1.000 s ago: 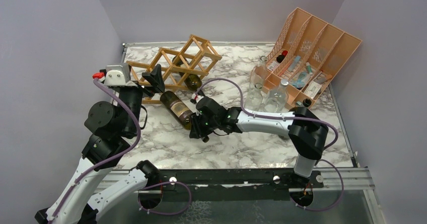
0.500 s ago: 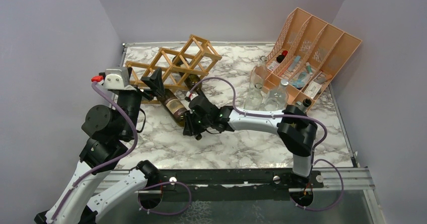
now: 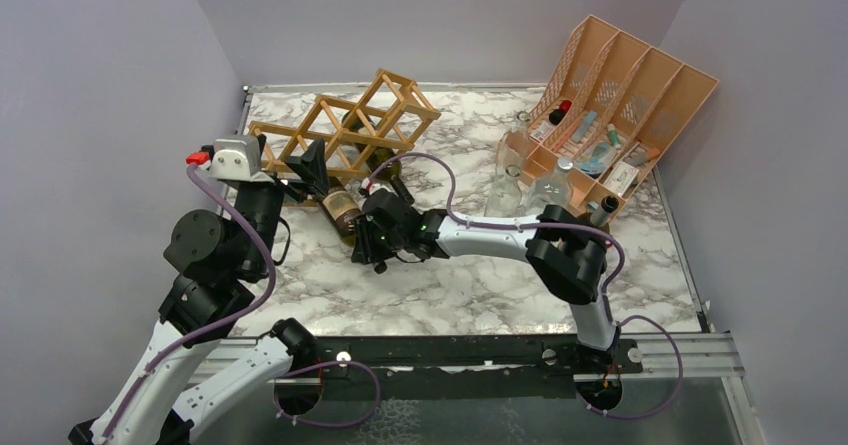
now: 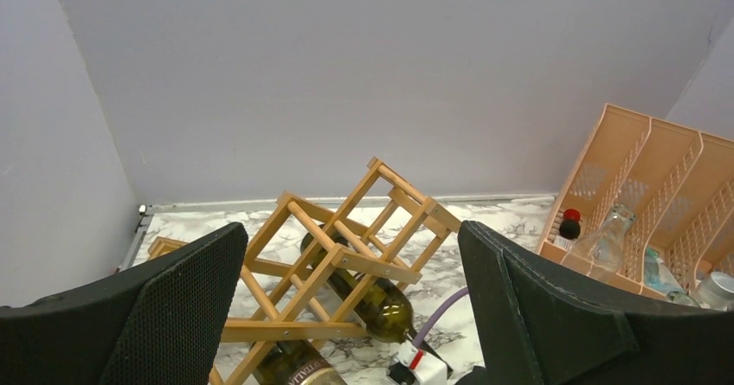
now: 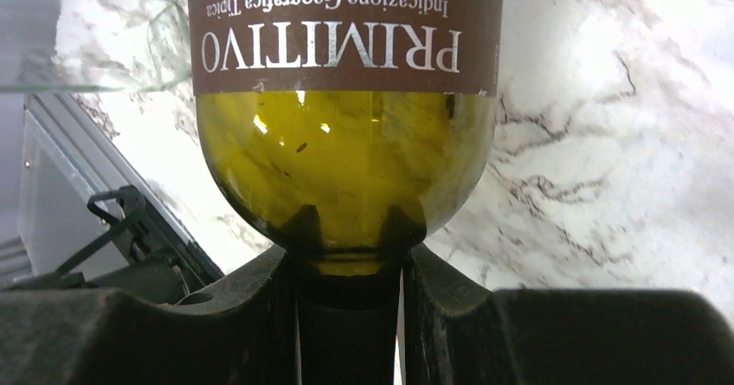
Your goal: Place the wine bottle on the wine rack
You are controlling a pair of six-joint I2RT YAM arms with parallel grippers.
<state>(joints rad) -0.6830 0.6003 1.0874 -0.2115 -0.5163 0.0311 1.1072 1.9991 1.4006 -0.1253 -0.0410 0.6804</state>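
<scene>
Right wrist: right tool [image 5: 346, 264] is gripping the wine bottle [image 5: 346, 160] by its neck; base ahead needs lining up squarely with a wine rack [image 3: 340, 130] cell.

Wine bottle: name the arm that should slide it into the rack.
Right. The right gripper is shut on the neck of the wine bottle, whose base lies at the bottom row of the wine rack. The left gripper is open high above the rack and holds nothing.

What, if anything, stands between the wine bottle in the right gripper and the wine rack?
Nothing visible does. The wine bottle, held by its neck in the right gripper, has its base at a bottom cell of the wine rack. A second bottle fills a neighbouring cell; the open left gripper hovers high above the rack.
</scene>
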